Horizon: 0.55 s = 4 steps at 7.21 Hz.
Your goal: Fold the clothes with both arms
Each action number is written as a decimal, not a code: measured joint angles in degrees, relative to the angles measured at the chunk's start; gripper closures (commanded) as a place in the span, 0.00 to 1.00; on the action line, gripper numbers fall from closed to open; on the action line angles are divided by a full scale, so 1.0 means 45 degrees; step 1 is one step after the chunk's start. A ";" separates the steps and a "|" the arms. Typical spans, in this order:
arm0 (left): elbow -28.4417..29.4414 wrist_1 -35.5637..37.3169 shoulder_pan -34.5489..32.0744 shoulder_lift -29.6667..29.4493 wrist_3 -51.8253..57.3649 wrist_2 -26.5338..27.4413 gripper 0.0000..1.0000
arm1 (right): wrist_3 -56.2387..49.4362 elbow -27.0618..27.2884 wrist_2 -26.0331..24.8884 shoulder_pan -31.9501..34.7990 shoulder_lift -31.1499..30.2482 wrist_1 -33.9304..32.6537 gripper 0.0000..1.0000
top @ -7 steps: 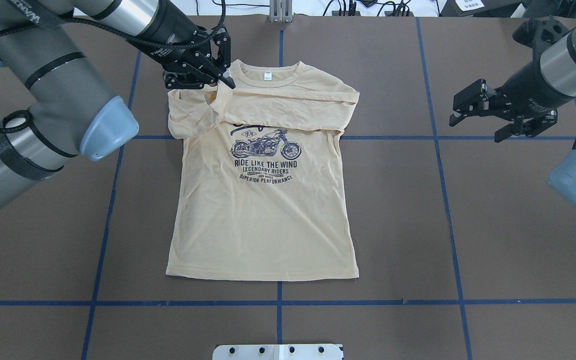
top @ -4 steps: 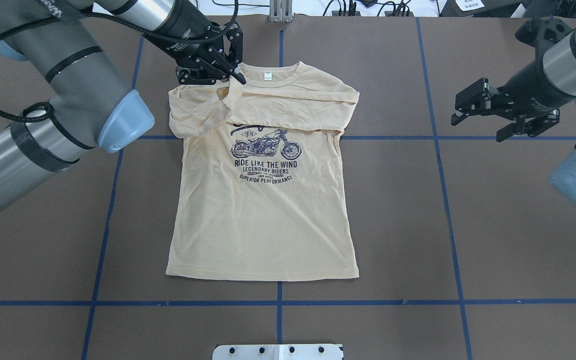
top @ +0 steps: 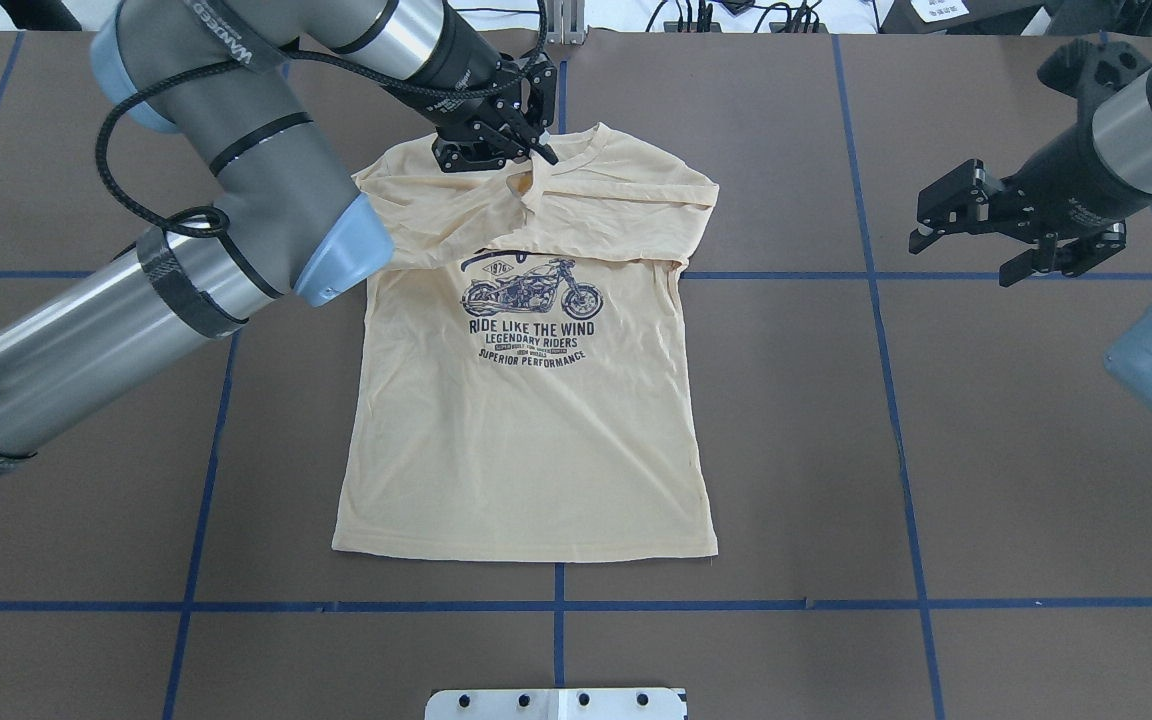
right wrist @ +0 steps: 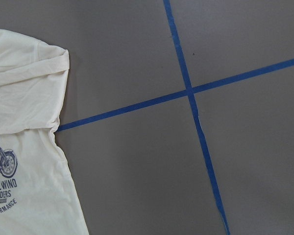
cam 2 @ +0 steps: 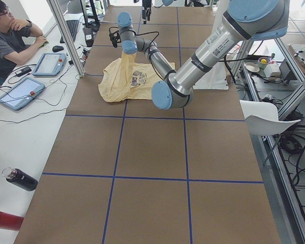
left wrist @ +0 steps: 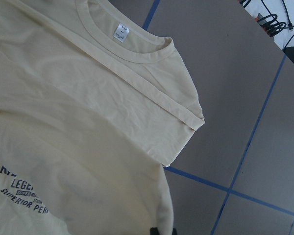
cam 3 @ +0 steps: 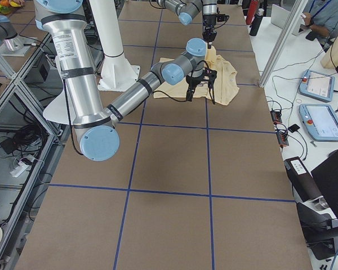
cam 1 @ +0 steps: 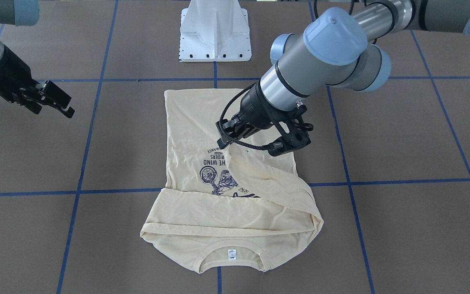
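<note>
The cream-yellow shirt (top: 526, 440) lies flat, print up, collar at the far side; it also shows in the front view (cam 1: 186, 122). One sleeve is folded flat across the chest (top: 626, 190). My left gripper (top: 528, 160) is shut on the other sleeve (cam 1: 284, 192) and holds it raised over the collar area, so the sleeve drapes up from the shoulder (cam 1: 314, 222). In the front view the left gripper (cam 1: 227, 150) hangs over the print. My right gripper (top: 964, 258) is open and empty, above bare table well right of the shirt; the front view (cam 1: 53, 107) shows it too.
The white pedestal base (cam 1: 214, 32) stands at the robot's side of the brown table (top: 936, 450), which is marked with blue tape lines (top: 896, 400). An operator (cam 2: 10, 40) sits at a desk with tablets beyond the far edge. Bottles (cam 2: 20, 179) lie there.
My left gripper has moved right with the sleeve, from the shirt's left shoulder to over the collar, pulling the sleeve across. The right gripper has hardly moved.
</note>
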 measured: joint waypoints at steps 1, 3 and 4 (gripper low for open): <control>0.0297 -0.0357 0.0318 -0.0095 -0.0212 0.0375 1.00 | 0.0000 -0.0001 0.0000 0.0020 -0.0017 0.0009 0.00; 0.0508 -0.0679 0.1052 -0.0124 -0.0367 0.1185 1.00 | 0.0000 -0.0028 -0.0004 0.0062 -0.0027 0.0014 0.01; 0.0657 -0.0950 0.1334 -0.0124 -0.0490 0.1572 1.00 | 0.0000 -0.0044 -0.0012 0.0067 -0.0034 0.0012 0.00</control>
